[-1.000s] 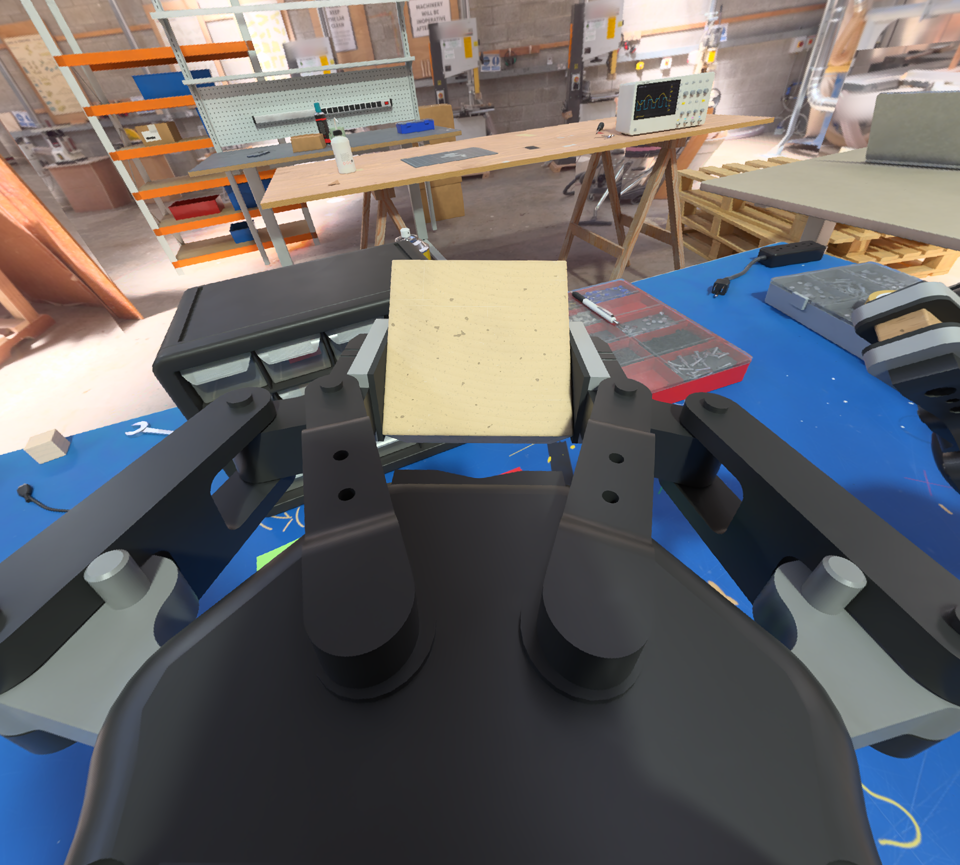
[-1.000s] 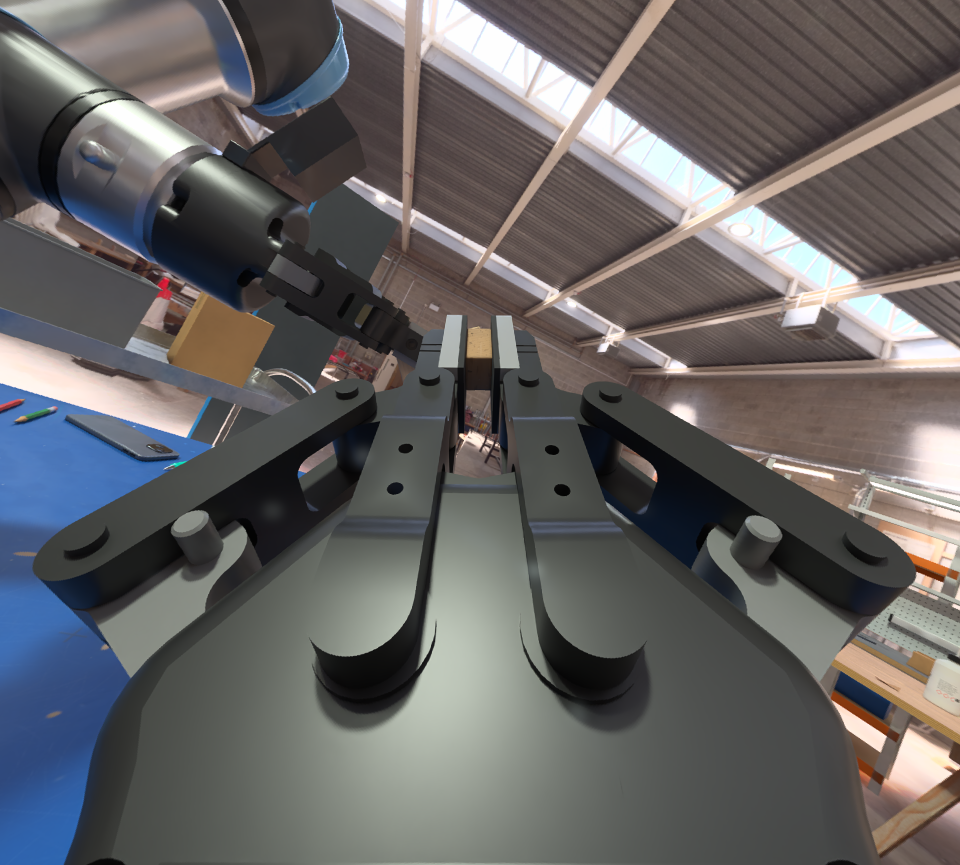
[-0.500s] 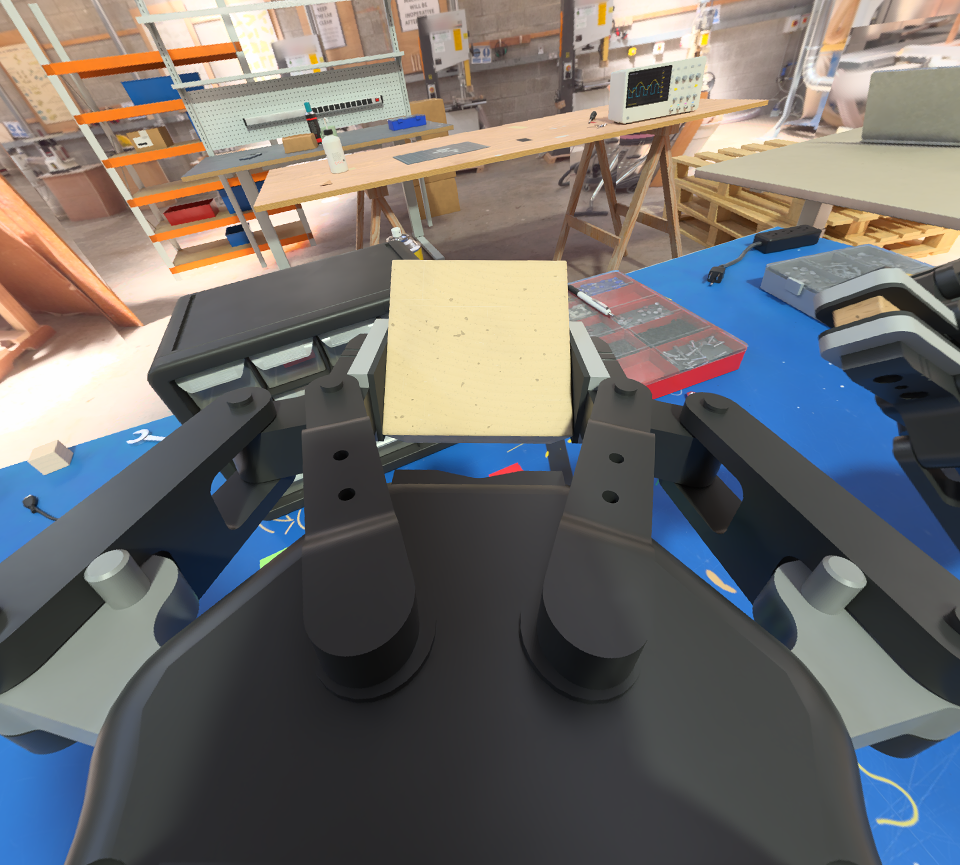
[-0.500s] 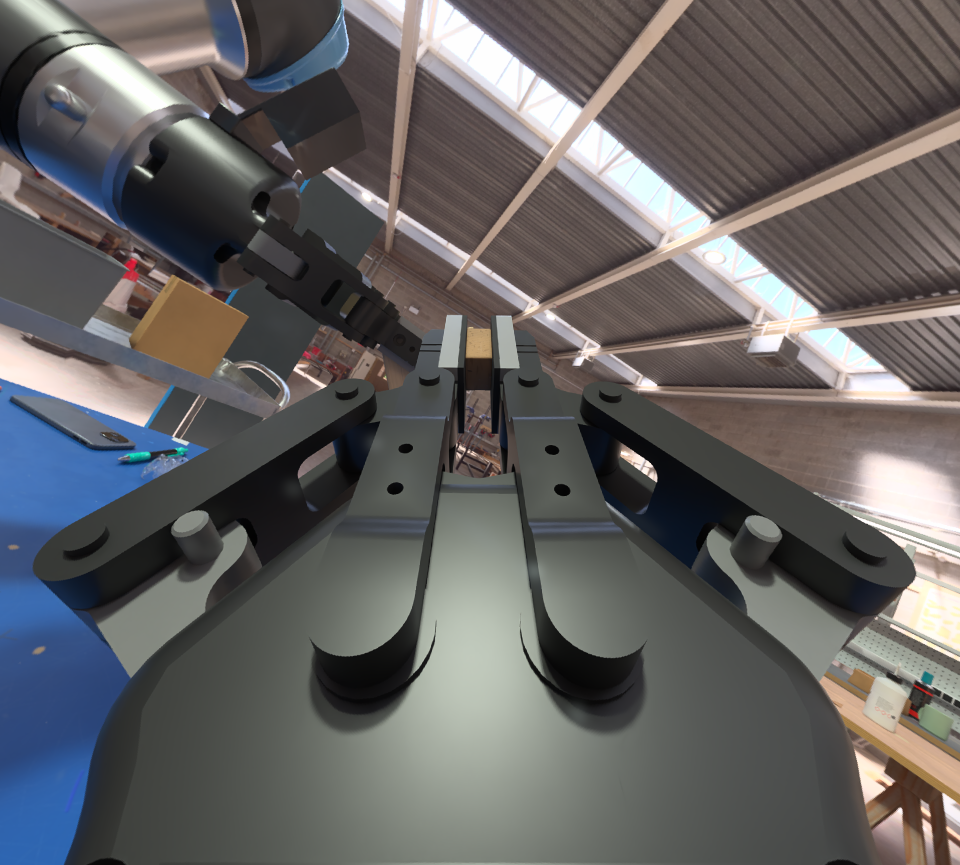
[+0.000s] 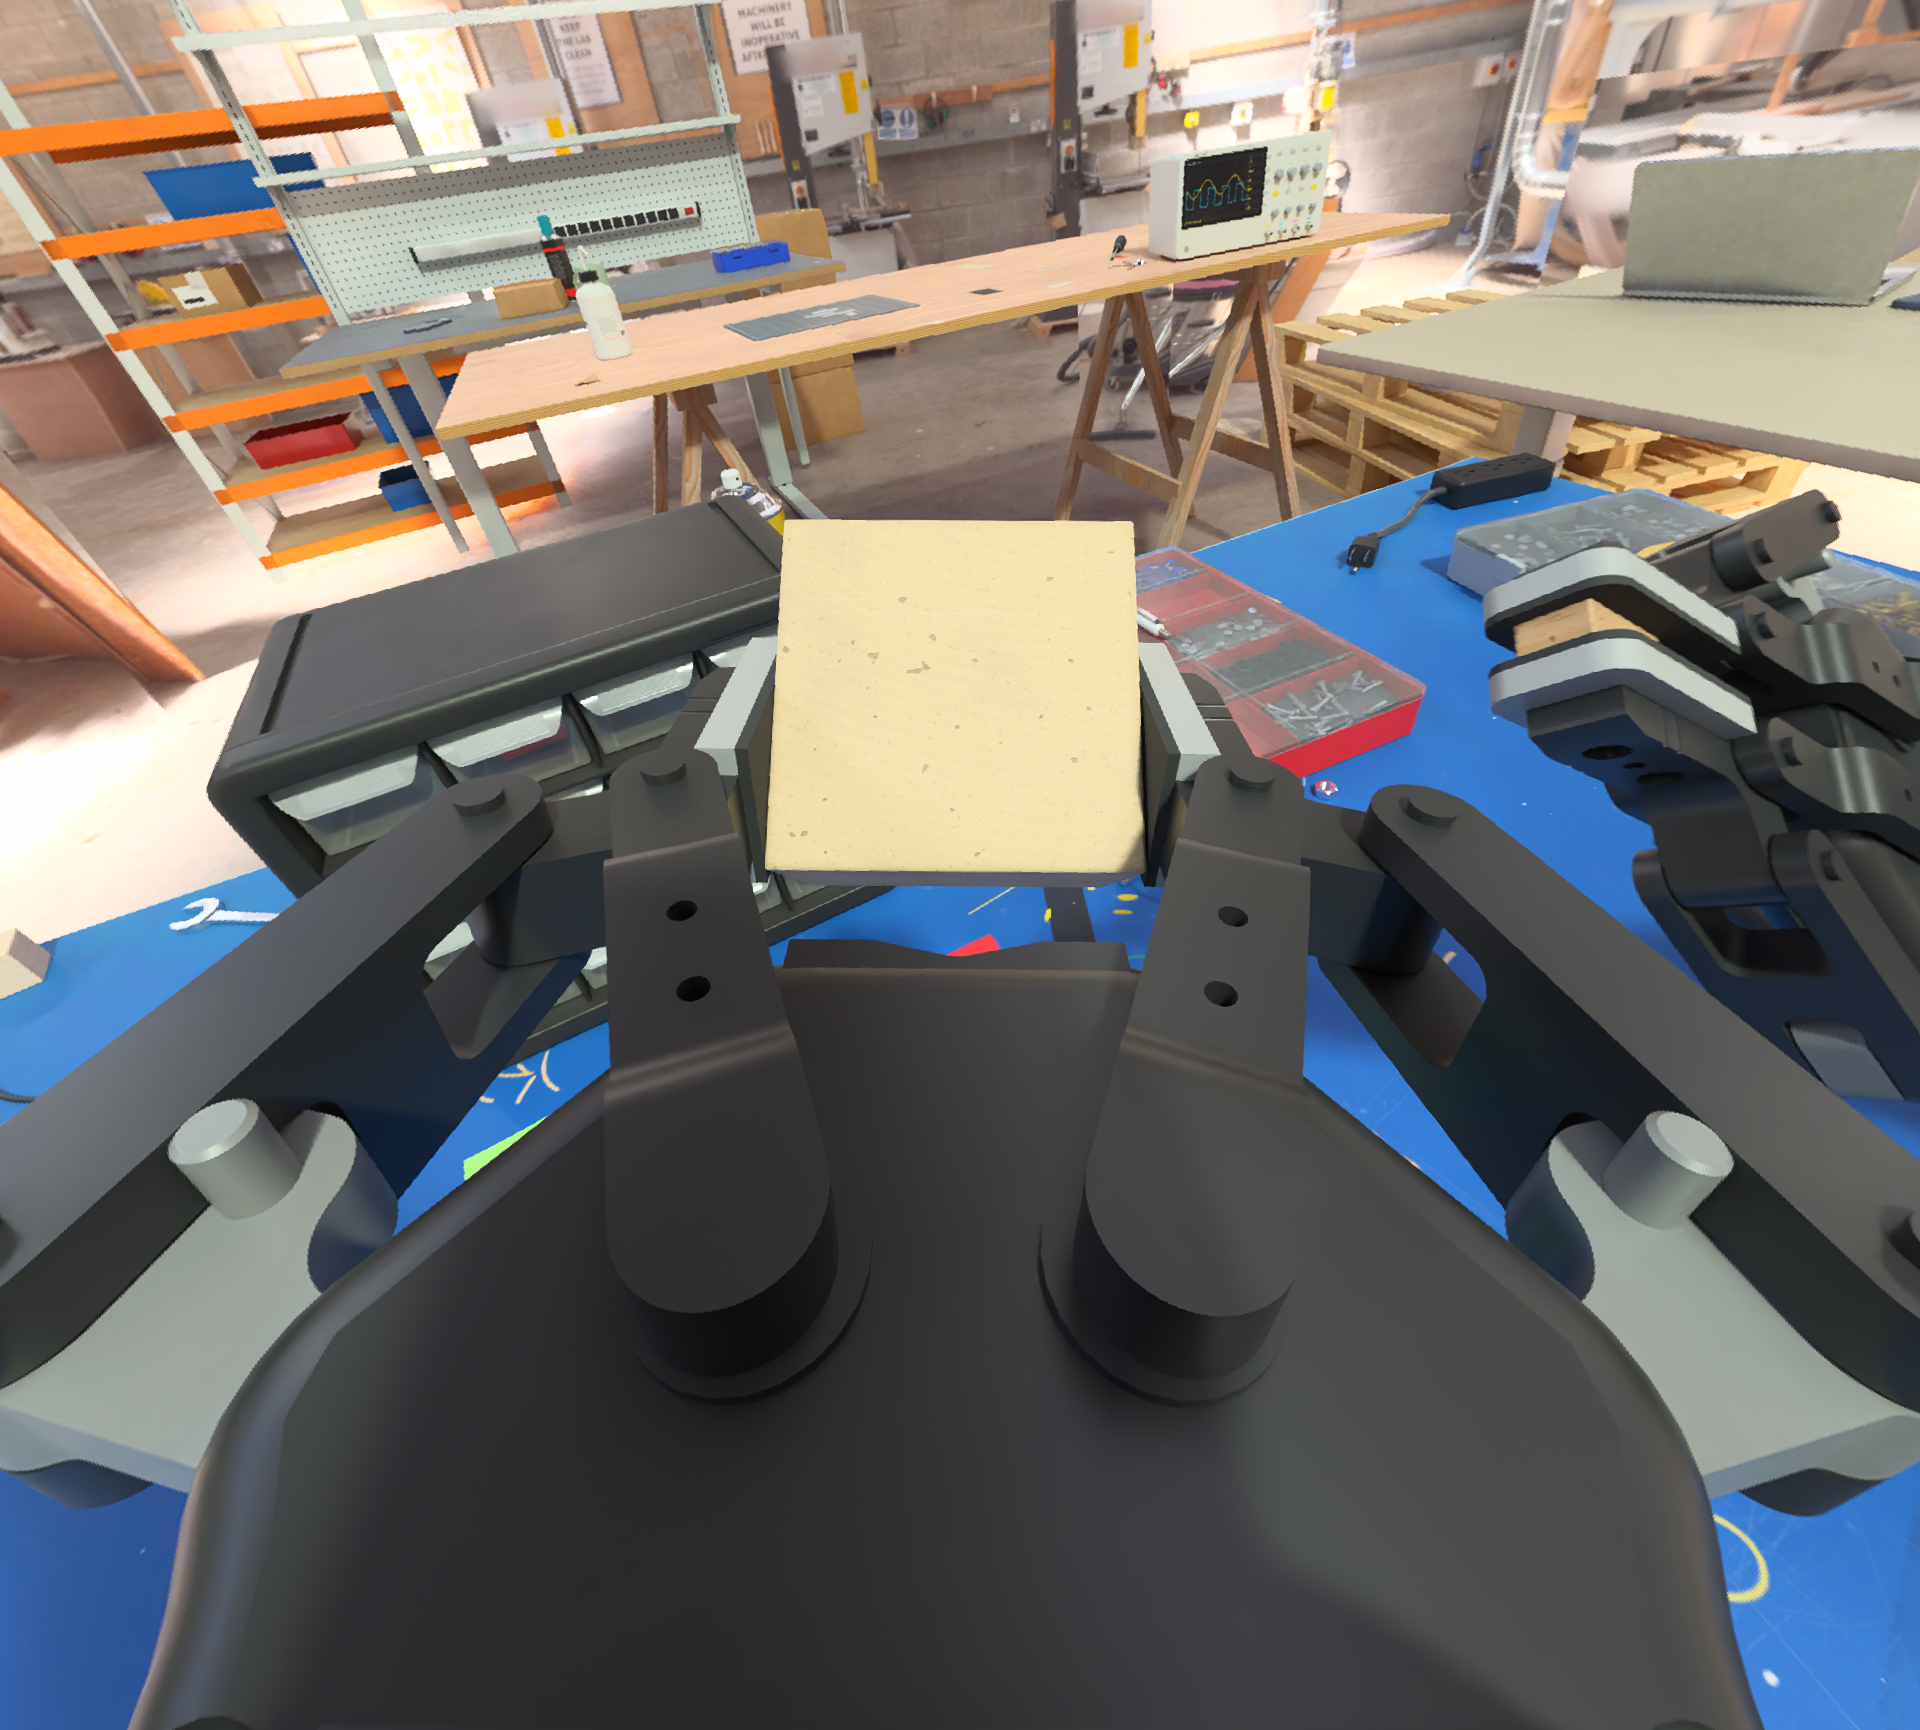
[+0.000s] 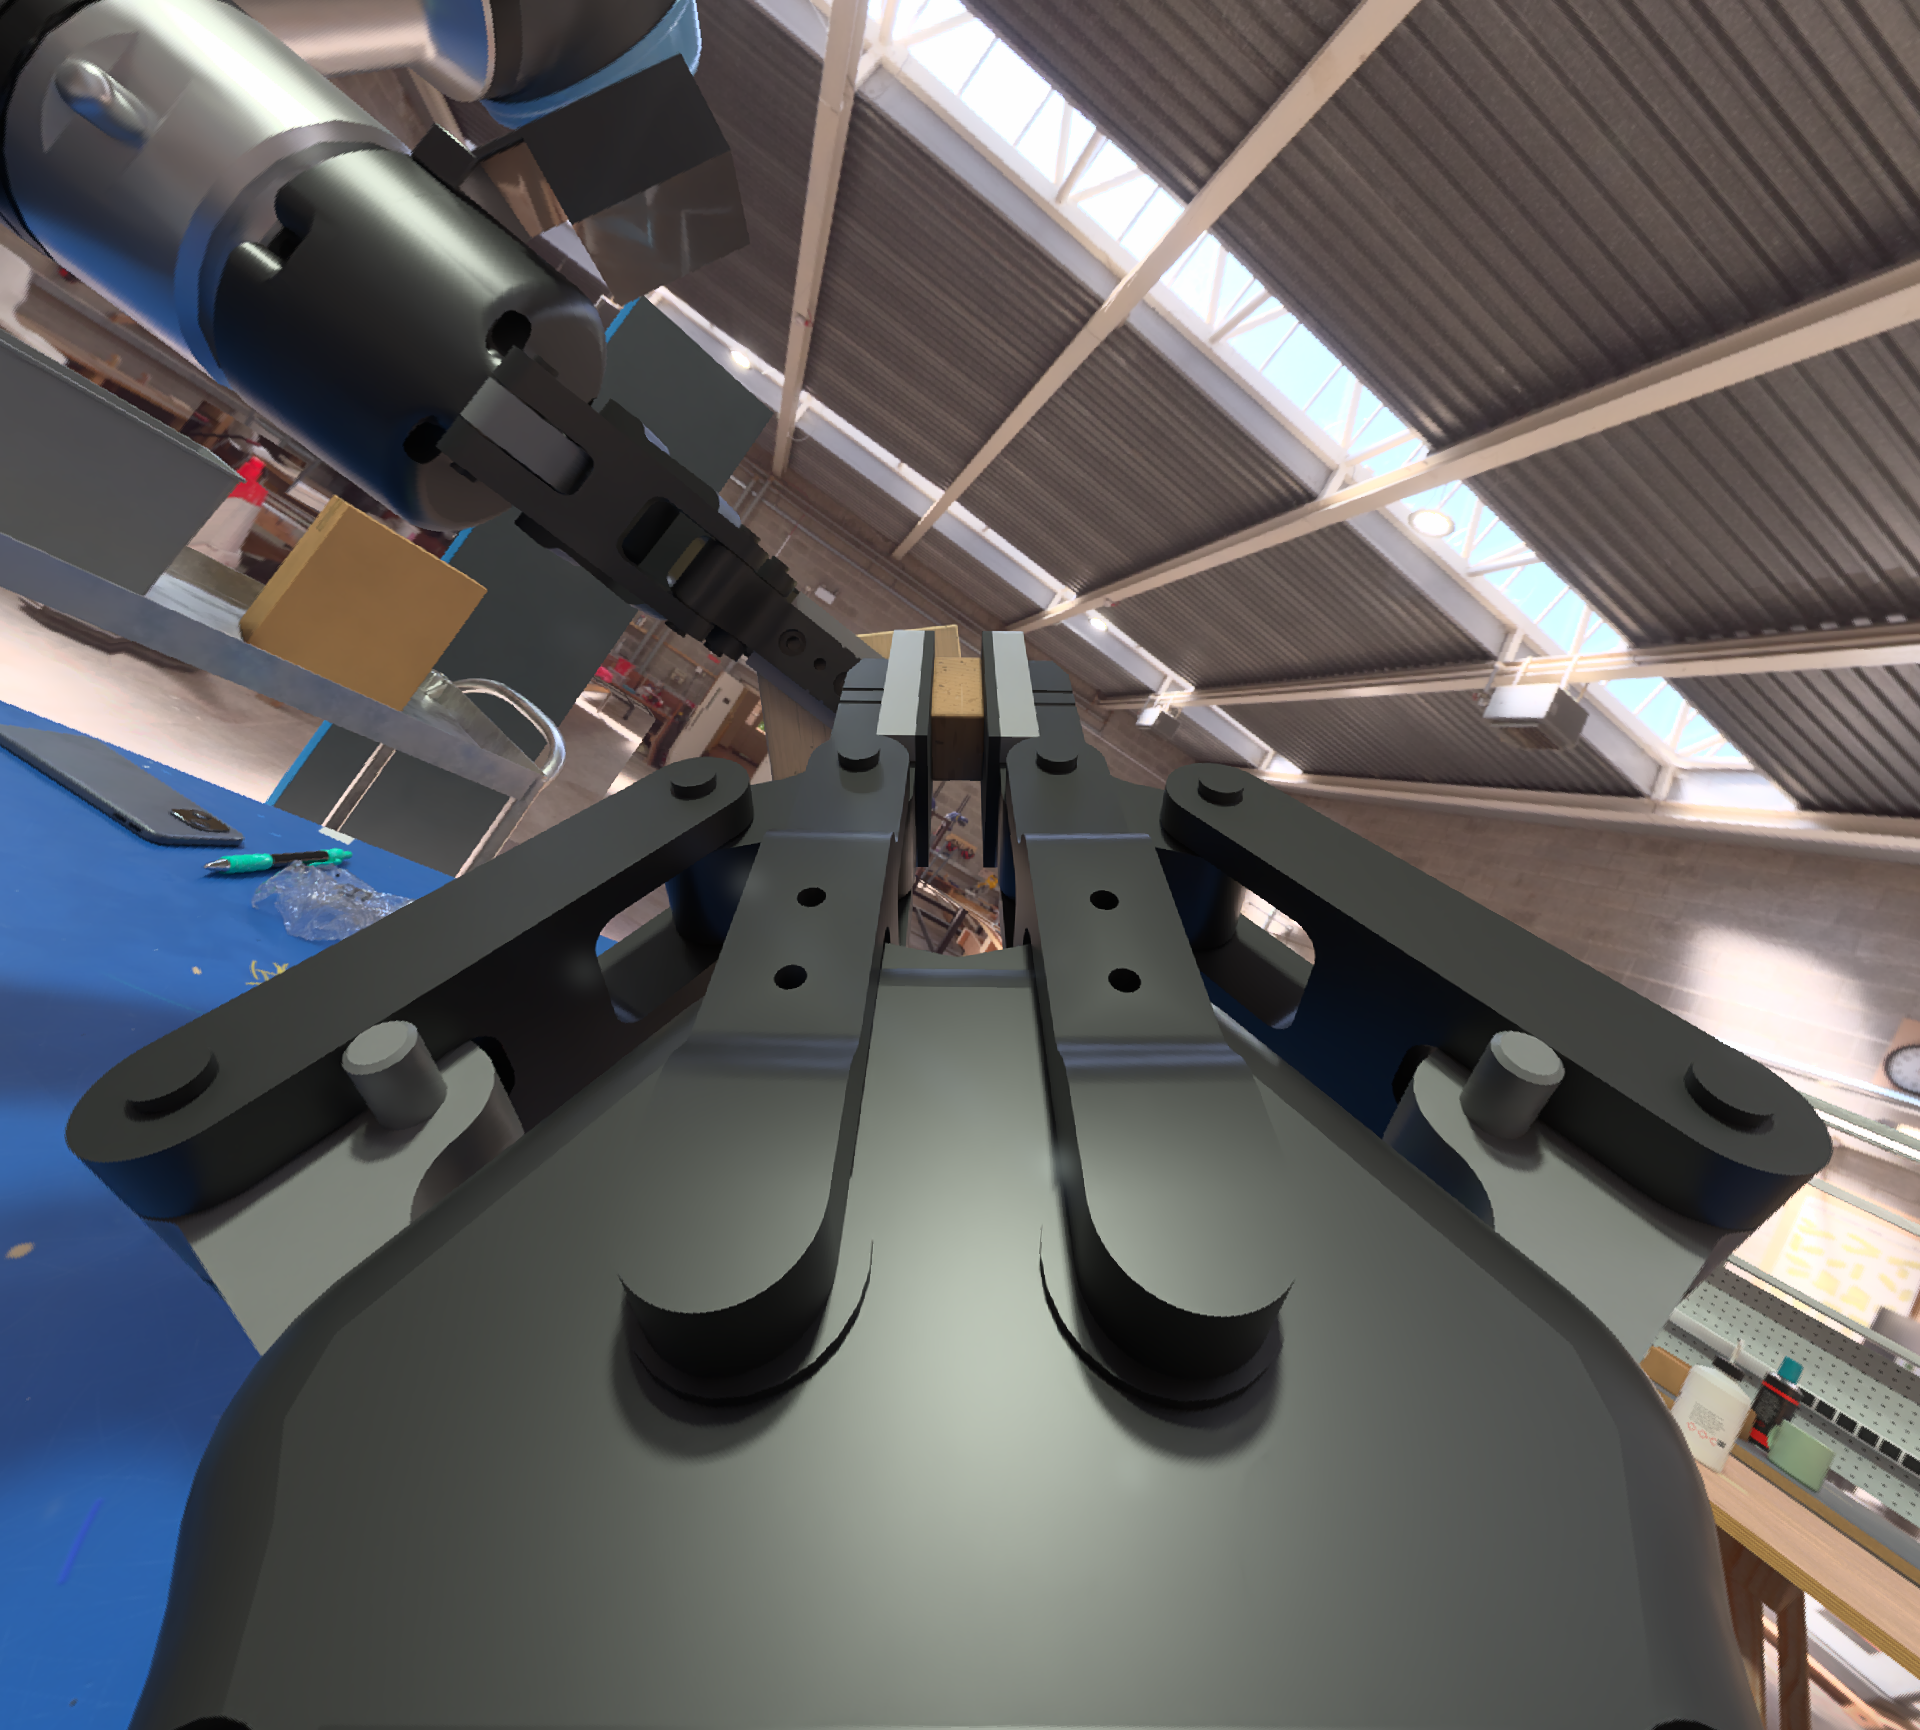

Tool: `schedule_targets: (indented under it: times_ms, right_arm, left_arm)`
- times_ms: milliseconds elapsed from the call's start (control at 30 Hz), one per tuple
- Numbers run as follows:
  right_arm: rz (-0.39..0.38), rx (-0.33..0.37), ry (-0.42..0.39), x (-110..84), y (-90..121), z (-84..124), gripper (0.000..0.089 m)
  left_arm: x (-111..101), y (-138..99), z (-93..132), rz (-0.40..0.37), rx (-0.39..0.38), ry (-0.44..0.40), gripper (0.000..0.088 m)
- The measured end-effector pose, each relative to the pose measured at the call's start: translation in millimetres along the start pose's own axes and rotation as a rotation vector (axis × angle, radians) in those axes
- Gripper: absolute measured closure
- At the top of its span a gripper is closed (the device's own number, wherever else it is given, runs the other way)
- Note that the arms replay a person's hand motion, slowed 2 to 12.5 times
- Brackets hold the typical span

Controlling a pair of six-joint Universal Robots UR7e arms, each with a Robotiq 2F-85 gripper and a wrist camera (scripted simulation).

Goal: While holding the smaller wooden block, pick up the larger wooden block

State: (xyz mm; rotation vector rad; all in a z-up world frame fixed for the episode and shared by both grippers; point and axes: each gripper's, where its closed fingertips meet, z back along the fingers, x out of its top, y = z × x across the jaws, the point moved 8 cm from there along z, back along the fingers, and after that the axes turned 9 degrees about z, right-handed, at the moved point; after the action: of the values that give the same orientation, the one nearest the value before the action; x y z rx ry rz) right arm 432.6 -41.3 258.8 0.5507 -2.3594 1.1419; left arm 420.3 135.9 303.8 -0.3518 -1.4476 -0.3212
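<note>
Fingers (image 5: 740,712) of the left gripper (image 5: 954,714) clamp the larger block (image 5: 954,693), a pale, speckled, flat square slab held above the blue table (image 5: 1507,807). The right gripper (image 6: 957,685), tilted toward the ceiling, has its fingers pressed together on the smaller block (image 6: 956,693), a narrow, darker tan piece.

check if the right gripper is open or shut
Shut: the right gripper has both pads pressed against the smaller wooden block.
</note>
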Motion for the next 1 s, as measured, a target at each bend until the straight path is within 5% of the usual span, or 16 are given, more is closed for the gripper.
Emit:
schedule_targets:
  times_ms: [1000]
  right_arm:
    - [0.031, -0.039, 0.048, -6.1, -2.8, 0.4, 0.0815]
  left_arm:
    - [1.2, -2.9, 1.5, -0.016, 0.002, 0.0, 0.0356]
